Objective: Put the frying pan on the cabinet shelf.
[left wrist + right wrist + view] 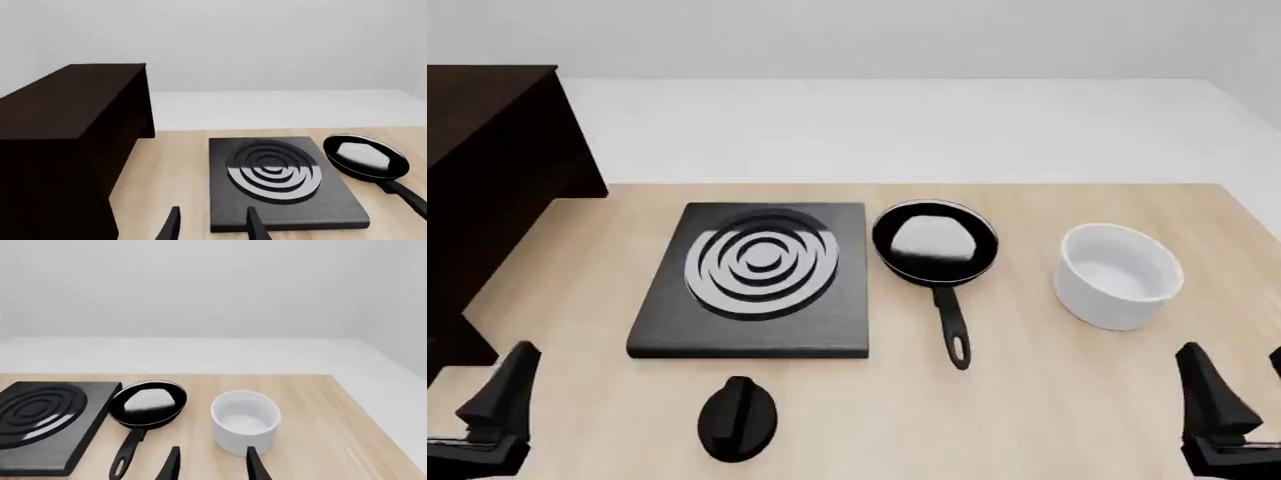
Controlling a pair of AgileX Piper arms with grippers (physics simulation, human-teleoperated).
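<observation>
- Nearest, the left gripper [212,226] and right gripper [212,462] hover at the table's near edge, fingers spread, holding nothing.
- Mid-table, the frying pan [936,244] lies flat between hob [758,278] and bowl [1117,275], handle pointing toward the arms, probably easy to grasp.
- Far left stands the cabinet [487,170]; its top is bare.

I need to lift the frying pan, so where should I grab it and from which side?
Likely best by the long straight handle of the frying pan: it lies flat, pointing toward the arms. Come from above with the right end effector, fingers across it.
</observation>
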